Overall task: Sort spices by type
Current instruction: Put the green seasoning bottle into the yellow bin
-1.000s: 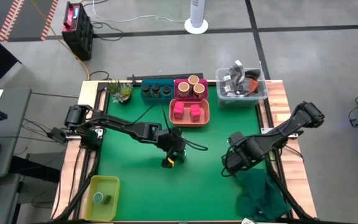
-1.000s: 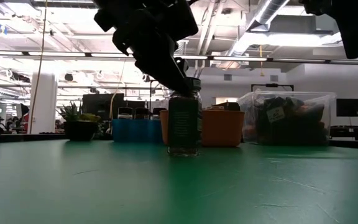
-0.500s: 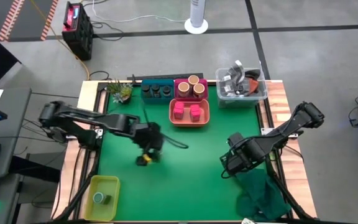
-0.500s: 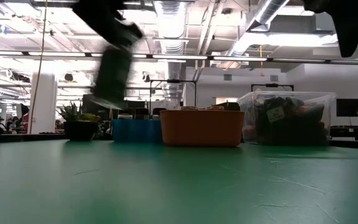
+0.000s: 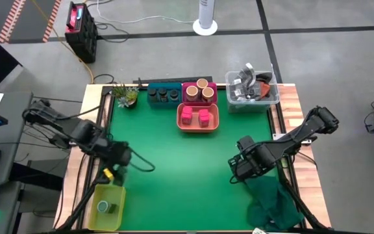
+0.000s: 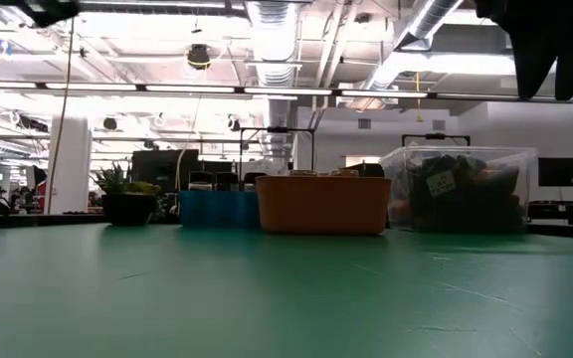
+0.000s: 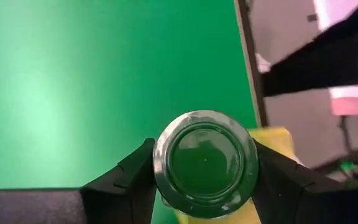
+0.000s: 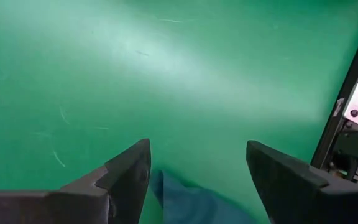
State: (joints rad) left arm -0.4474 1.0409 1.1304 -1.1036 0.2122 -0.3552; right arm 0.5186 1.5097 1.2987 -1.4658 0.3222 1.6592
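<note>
At the lower left of the high view, the yellow tray (image 5: pixel 107 198) sits at the table's near-left corner with 1 green-topped jar (image 5: pixel 103 207) lying inside it. Just above that tray, the left gripper (image 5: pixel 112 170) hangs over the mat's left edge, and its wrist view shows both fingers (image 7: pixel 126 180) clamped against the sides of a clear jar (image 7: pixel 205 163) seen from its round top, with a corner of yellow tray showing beneath it. At the lower right of the high view, the right gripper (image 5: pixel 240 170) waits over the green mat (image 5: pixel 174 169) beside a dark green cloth (image 5: pixel 274 201); its wrist view shows the 2 fingers spread wide with nothing between them, bare mat and a bit of cloth below. Farther back, at the upper middle of the high view, the orange tray (image 5: pixel 198 127) holds 2 pink boxes (image 5: pixel 195 116). Behind it, along the far edge, the blue tray (image 5: pixel 163 86) carries 3 dark jars (image 5: pixel 163 95), the magenta tray (image 5: pixel 188 87) carries 3 tan-topped jars (image 5: pixel 200 91), and the clear tub (image 5: pixel 252 97) of grey clutter stands at the upper right. A small potted plant (image 5: pixel 126 95) sits left of the blue tray.
</note>
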